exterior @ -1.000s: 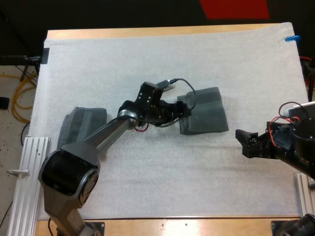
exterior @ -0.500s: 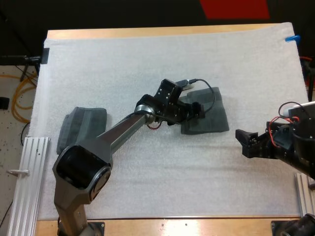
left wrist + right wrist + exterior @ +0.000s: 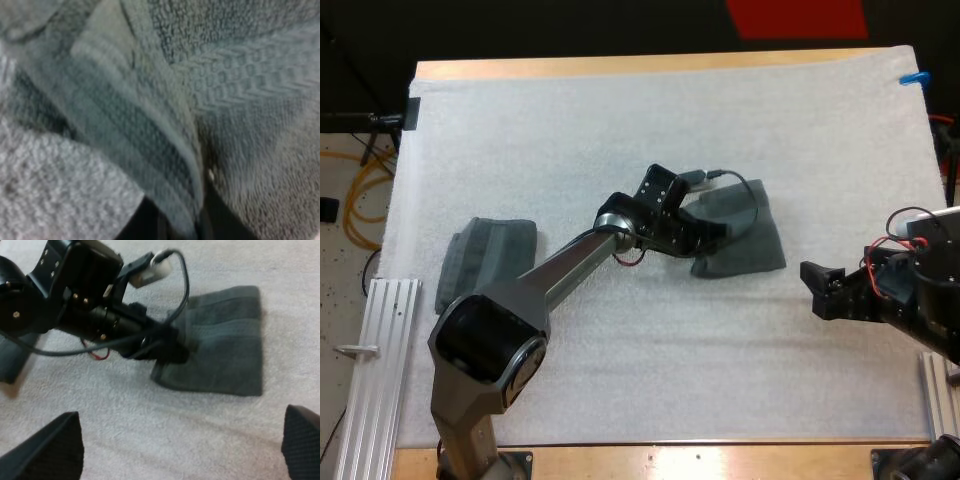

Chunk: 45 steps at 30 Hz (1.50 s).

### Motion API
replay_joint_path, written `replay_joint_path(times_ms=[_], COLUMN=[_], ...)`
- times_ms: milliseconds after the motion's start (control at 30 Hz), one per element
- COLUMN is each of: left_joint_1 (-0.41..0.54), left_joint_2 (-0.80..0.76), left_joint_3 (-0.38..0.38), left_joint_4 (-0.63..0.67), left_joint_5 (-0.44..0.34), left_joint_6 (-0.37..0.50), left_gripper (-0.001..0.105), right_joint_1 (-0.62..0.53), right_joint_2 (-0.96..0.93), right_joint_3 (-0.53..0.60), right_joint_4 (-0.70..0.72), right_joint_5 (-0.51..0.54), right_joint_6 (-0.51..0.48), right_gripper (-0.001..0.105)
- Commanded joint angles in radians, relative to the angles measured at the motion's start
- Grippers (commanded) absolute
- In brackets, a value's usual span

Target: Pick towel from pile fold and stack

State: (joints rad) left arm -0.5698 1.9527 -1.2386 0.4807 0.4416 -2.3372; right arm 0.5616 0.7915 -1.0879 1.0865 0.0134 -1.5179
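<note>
The left pincer (image 3: 717, 232) is closed on the left edge of the folded towel (image 3: 752, 240), which lies mid-mat (image 3: 620, 130). A second towel (image 3: 485, 258) is seen well apart at the mat's left side. The right pincer (image 3: 820, 290) stands open, clear of both.

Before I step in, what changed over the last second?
The left gripper slid right from the edge of the centre towel onto it and now pinches a fold there; that edge looks lifted. The right gripper, open, and the left towel stayed put.
</note>
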Motion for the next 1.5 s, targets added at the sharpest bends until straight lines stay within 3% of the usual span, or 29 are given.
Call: replay_joint_path(times_ms=[0,67,133,233,333,400,633,833,1067,1267,1467], left_joint_1=[0.0,0.004,0.013,0.04,0.093,0.144,0.383,0.541,0.616,0.656,0.655], left_joint_2=[-0.029,-0.062,-0.121,-0.194,-0.276,-0.323,-0.447,-0.458,-0.458,-0.458,-0.458], left_joint_3=[-0.005,-0.005,-0.005,-0.005,-0.005,-0.005,-0.005,-0.005,-0.005,-0.005,-0.005], left_joint_4=[0.052,0.126,0.246,0.401,0.534,0.59,0.708,0.741,0.744,0.744,0.734], left_joint_5=[-0.002,-0.047,-0.159,-0.313,-0.419,-0.431,-0.451,-0.468,-0.469,-0.532,-0.571], left_joint_6=[0.074,0.173,0.359,0.534,0.68,0.72,0.817,0.817,0.817,0.817,0.817], left_gripper=[0.0,0.0,0.0,0.0,0.0,0.0,0.0,0.0,0.0,0.0,0.0], right_joint_1=[-0.003,-0.003,-0.003,-0.003,0.003,0.003,0.003,0.003,0.003,0.003,0.003], right_joint_2=[0.001,0.007,0.018,0.022,0.022,0.022,0.022,0.022,0.039,0.1,0.178], right_joint_3=[-0.002,-0.002,0.002,0.024,0.049,0.06,0.129,0.21,0.218,0.218,0.218], right_joint_4=[-0.008,-0.005,-0.005,-0.024,-0.037,-0.036,-0.147,-0.282,-0.301,-0.366,-0.499], right_joint_5=[0.008,-0.003,-0.061,-0.105,-0.108,-0.118,-0.262,-0.357,-0.365,-0.474,-0.603], right_joint_6=[-0.004,-0.004,-0.004,-0.004,-0.004,-0.004,0.031,0.114,0.12,0.127,0.197], right_gripper=[0.078,0.078,0.078,0.078,0.078,0.078,0.078,0.078,0.078,0.078,0.078])
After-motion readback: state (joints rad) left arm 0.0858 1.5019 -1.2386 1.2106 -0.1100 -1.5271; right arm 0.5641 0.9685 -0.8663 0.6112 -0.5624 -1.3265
